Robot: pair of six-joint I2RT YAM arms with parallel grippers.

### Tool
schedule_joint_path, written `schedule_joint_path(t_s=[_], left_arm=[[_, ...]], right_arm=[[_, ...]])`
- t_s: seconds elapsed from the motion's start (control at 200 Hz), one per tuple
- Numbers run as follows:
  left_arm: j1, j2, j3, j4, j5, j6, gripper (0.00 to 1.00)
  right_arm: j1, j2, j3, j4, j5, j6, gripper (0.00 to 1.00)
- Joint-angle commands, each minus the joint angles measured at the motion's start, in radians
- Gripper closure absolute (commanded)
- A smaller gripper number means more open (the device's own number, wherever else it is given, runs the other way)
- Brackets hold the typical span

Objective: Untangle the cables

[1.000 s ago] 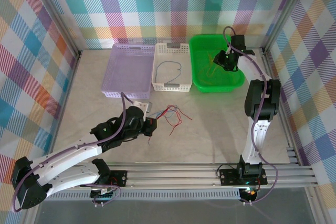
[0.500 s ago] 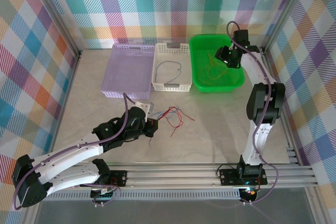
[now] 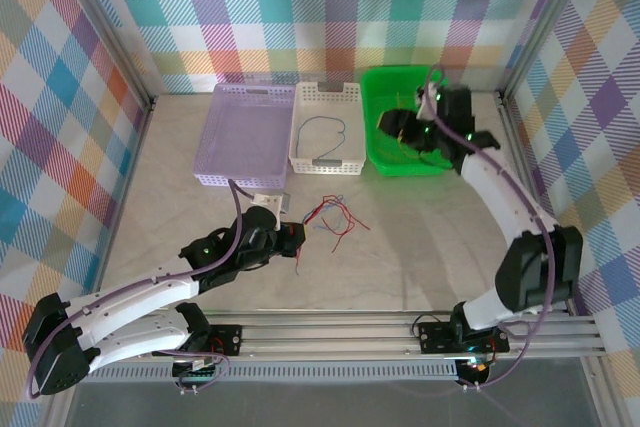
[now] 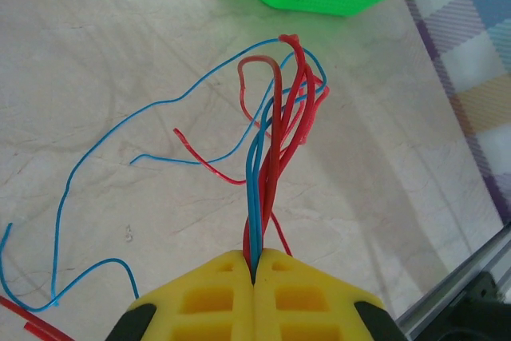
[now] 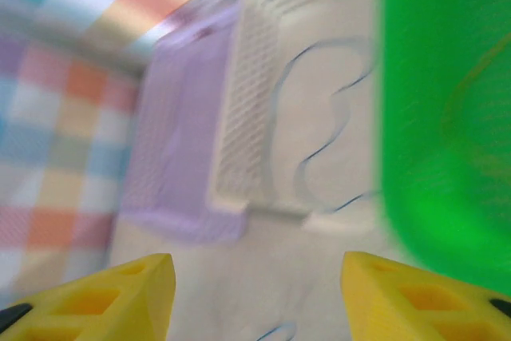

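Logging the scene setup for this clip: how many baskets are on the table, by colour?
Purple basket: 1
White basket: 1
Green basket: 1
Total: 3 baskets

A purple plastic basket (image 3: 250,132), a white perforated plastic basket (image 3: 325,93) and a green plastic basket (image 3: 385,155) are ranged left to right; thin red and blue cables (image 3: 335,217) are spread before the middle one.
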Motion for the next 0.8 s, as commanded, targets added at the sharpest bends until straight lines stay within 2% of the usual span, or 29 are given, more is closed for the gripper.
schedule_joint_path(t_s=[0.0, 0.18, 0.405, 0.635, 0.795], left_arm=[[-0.009, -0.003, -0.03, 0.141, -0.026, -0.074, 1.0], [-0.011, 0.035, -0.047, 0.211, 0.006, -0.107, 1.0], [-0.036, 0.072, -0.056, 0.267, 0.003, -0.132, 1.0], [-0.062, 0.073, -0.037, 0.272, -0.019, -0.126, 1.0], [-0.081, 0.058, -0.052, 0.284, -0.052, -0.128, 1.0]], right_arm=[[0.107, -0.112, -0.169, 0.222, -0.257, 0.056, 0.43], [0.253, -0.289, -0.416, 0.387, -0.248, 0.144, 0.41], [0.412, -0.284, -0.507, 0.432, -0.171, 0.158, 0.41], [0.461, -0.177, -0.494, 0.442, -0.147, 0.163, 0.43], [0.462, -0.169, -0.461, 0.378, -0.126, 0.134, 0.44]])
